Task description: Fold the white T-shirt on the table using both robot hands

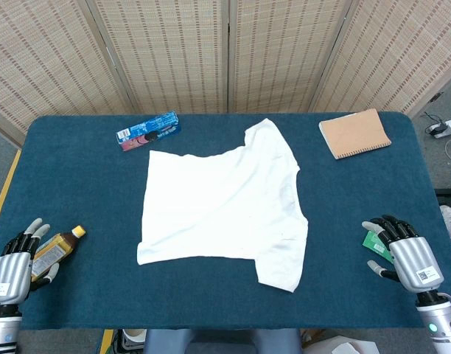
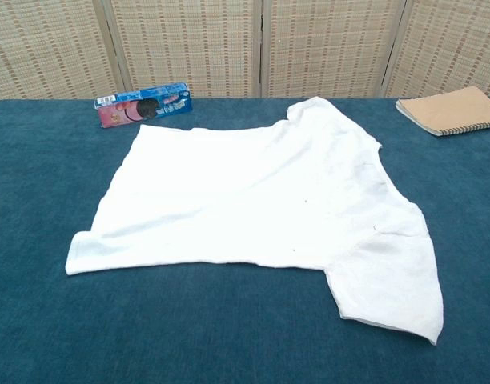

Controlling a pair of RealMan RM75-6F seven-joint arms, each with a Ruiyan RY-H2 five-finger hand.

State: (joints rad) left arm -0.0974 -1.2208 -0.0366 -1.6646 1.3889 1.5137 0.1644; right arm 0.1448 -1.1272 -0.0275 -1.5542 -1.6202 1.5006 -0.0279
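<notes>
Cloth of deep blue covers the surface (image 1: 78, 184), and the white T-shirt (image 1: 225, 203) lies spread flat near its middle, partly folded: one sleeve reaches toward the far edge and another juts out at the near right corner of the garment. Neither hand touches it. The left hand (image 1: 15, 265) is raised over the near left corner of the surface, fingers loosely apart, with a small bottle (image 1: 57, 249) of amber liquid (yellow cap, lying on its side) seen between its thumb and fingers. The right hand (image 1: 402, 251) sits at the near right edge, well apart from the shirt, its dark fingers spread and empty; a small green object (image 1: 374, 242) lies beneath or just beside the fingertips, too hidden to identify. Beyond the shirt's far left corner lies a blue cookie box (image 1: 148, 130) with a pink end, near the cloth but not touching it. A tan spiral notebook (image 1: 354, 133) lies closed toward the far right corner. The chest view shows the shirt, the box and the notebook, but no hands. A woven folding screen (image 1: 225, 51) stands behind the surface.
</notes>
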